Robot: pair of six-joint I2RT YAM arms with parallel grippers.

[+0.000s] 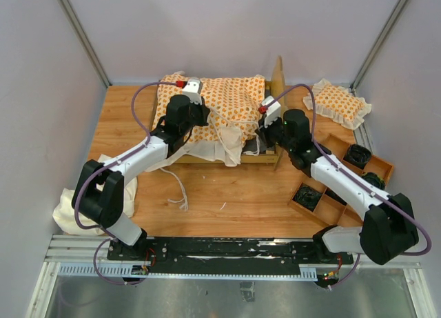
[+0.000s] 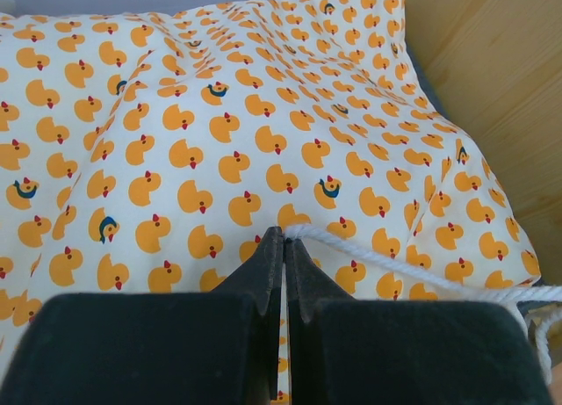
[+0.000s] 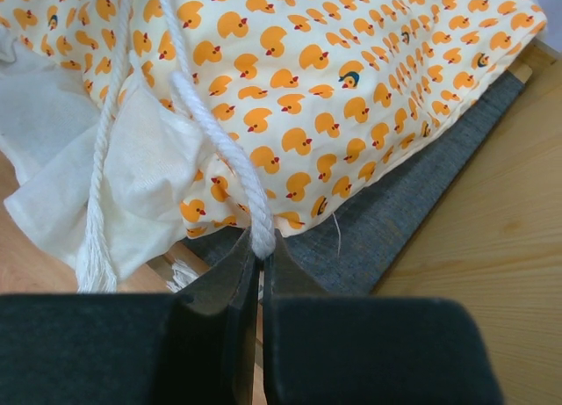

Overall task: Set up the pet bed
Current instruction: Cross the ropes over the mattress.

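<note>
The large duck-patterned cushion (image 1: 227,107) lies on the light-wood bed frame (image 1: 265,159) at the back of the table, its cream ruffle (image 1: 224,151) hanging over the front. The grey base (image 3: 413,203) shows under it in the right wrist view. My left gripper (image 2: 285,234) is shut on a white tie string (image 2: 404,264) over the cushion (image 2: 202,133). My right gripper (image 3: 262,247) is shut on another white tie string (image 3: 215,141) at the cushion's (image 3: 351,80) corner. In the top view the left gripper sits over the cushion's middle and the right gripper at its right side.
A small ruffled duck-patterned pillow (image 1: 337,103) lies at the back right. A wooden compartment tray (image 1: 341,183) with dark items stands at the right. A plain cream cloth (image 1: 69,207) lies at the front left. A loose string (image 1: 180,190) trails on the table.
</note>
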